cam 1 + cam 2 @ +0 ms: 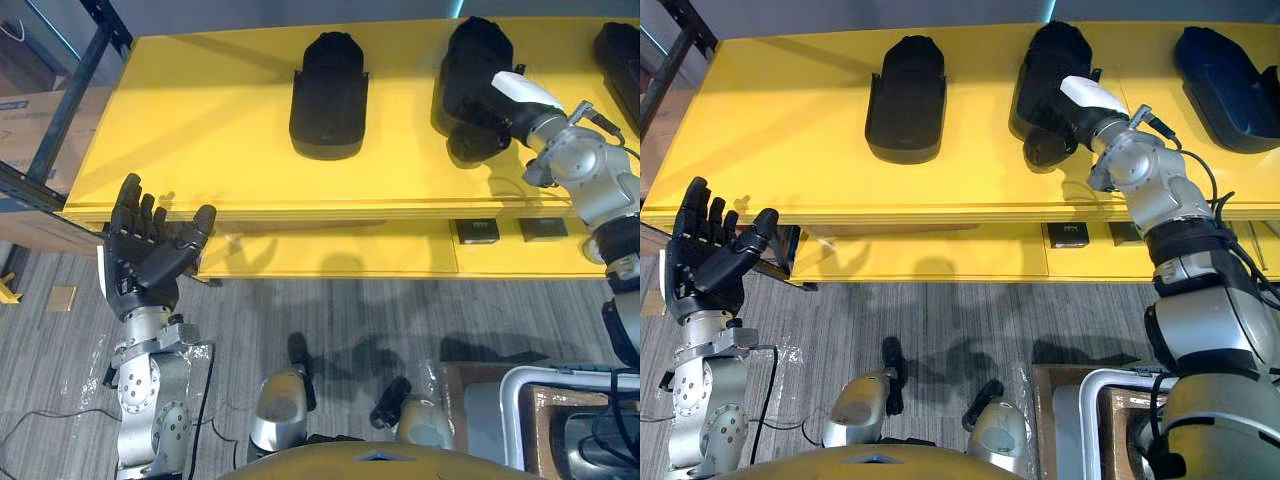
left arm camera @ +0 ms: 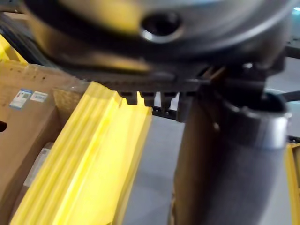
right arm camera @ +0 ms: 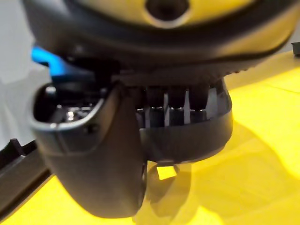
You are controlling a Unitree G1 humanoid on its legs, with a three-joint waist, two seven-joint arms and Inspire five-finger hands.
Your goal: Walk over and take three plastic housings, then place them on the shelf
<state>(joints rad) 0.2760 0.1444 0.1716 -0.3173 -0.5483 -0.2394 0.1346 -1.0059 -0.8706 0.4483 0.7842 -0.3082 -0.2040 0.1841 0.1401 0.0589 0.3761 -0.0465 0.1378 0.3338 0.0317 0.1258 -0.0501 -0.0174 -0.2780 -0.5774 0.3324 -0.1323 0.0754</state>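
Observation:
Three dark plastic housings lie on the yellow table top (image 1: 200, 140): one in the middle (image 1: 328, 95), one to its right (image 1: 475, 80), and one at the far right (image 1: 1225, 85). My right hand (image 1: 520, 95), with a white cover on its back, reaches over the table and is shut on the second housing (image 3: 187, 136). Its fingers (image 3: 173, 101) curl over the housing's rim in the right wrist view. My left hand (image 1: 145, 250) is raised in front of the table's front left corner, open with fingers straight, holding nothing.
Below the top, a yellow lower shelf (image 1: 330, 255) carries two small dark blocks (image 1: 477, 231). At the left stand a black metal frame (image 1: 70, 90) and a cardboard box (image 2: 23, 126). A metal-framed cart (image 1: 560, 410) sits at the lower right on grey floor.

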